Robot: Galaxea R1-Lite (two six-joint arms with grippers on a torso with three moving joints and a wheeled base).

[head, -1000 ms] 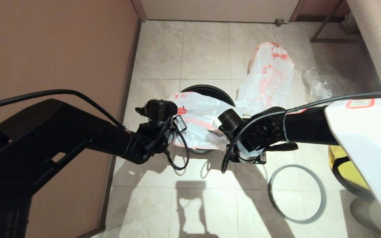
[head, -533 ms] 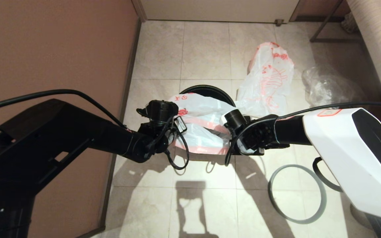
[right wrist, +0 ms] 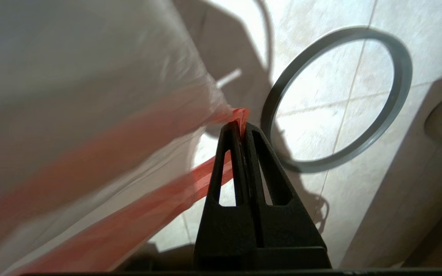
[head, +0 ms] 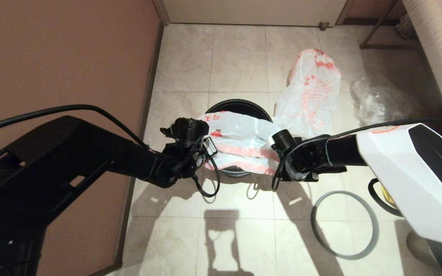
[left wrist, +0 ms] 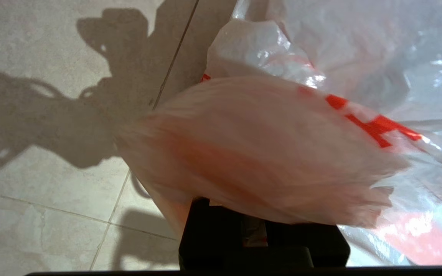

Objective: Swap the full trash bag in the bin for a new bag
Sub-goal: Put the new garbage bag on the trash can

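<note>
Right gripper (right wrist: 240, 124): black fingers pressed together, pinching the pink-red band edge of the new bag (head: 240, 140), the limp thin white translucent plastic one with red block characters. Left gripper (left wrist: 255, 230): jaws nearly together, and the left wrist view shows bunched pink-white film of the same bag draped right over the fingers, so I read it as a pinch on the opposite edge; the fingertips themselves are buried under plastic. Head view puts the left gripper (head: 205, 147) and right gripper (head: 278, 153) on either side of the small round black bin (head: 239, 104), with the bag strung between them, above and just on the near side of the bin's mouth.

Reason for the two-point hold, as I judge it: thin film collapses on itself, so both edges must be held apart to open a mouth and lower it into the bin.

Bag looks slack in the middle, wrinkled, mouth not clearly open yet.

The thin grey ring rim (head: 344, 224) lies flat on the tile floor (head: 240, 57), near the right arm, apart from the bin, presumably parked so it can clamp the bag afterwards. The full trash bag (head: 313, 92), white translucent with red-orange line drawing, bulging, stands on the floor just beyond and to the right of the bin, already out of it.
</note>
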